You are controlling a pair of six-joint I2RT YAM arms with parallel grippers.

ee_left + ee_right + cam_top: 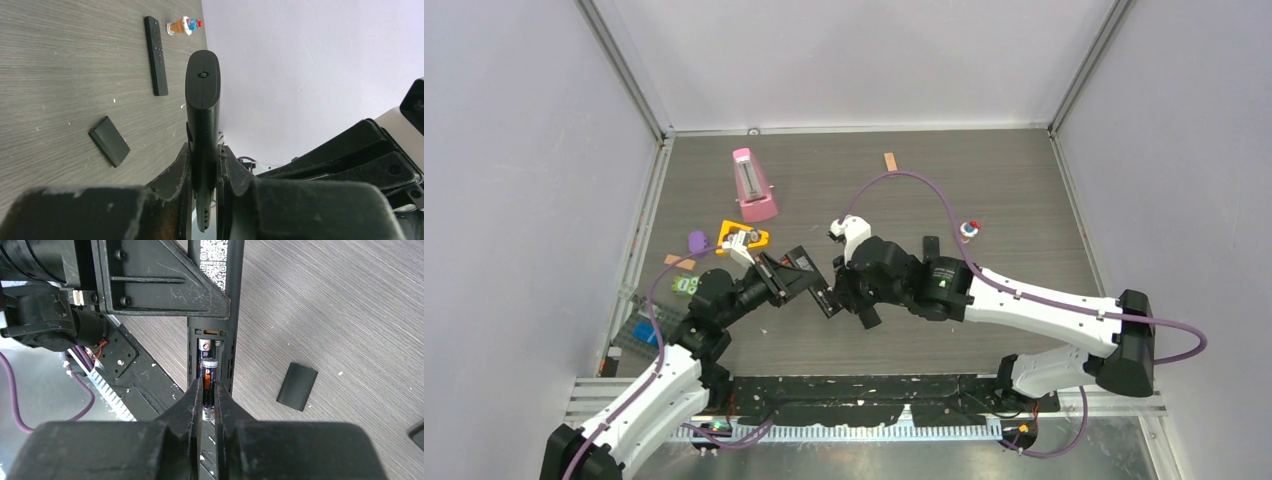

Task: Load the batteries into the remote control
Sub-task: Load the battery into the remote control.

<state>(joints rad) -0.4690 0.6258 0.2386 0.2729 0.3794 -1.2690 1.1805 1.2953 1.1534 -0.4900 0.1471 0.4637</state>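
Note:
The remote control (202, 100) is a long black bar held off the table, with my left gripper (204, 150) shut on its lower part. In the right wrist view its back is uncovered and the battery bay (212, 337) faces me. One battery (204, 345) lies deep in the bay. A second battery (209, 374), dark with an orange band, is pinched between my right gripper (209, 387) fingers, its top end inside the bay. From above, both grippers (792, 272) (846, 290) meet over the table's near middle.
The loose battery cover (297, 386) (109, 141) lies flat on the table. A second slim black remote (156, 55) and a small toy figure (185, 25) (969, 230) lie farther right. A pink metronome (752, 185), yellow tool (744, 238) and purple piece (696, 241) sit at the left.

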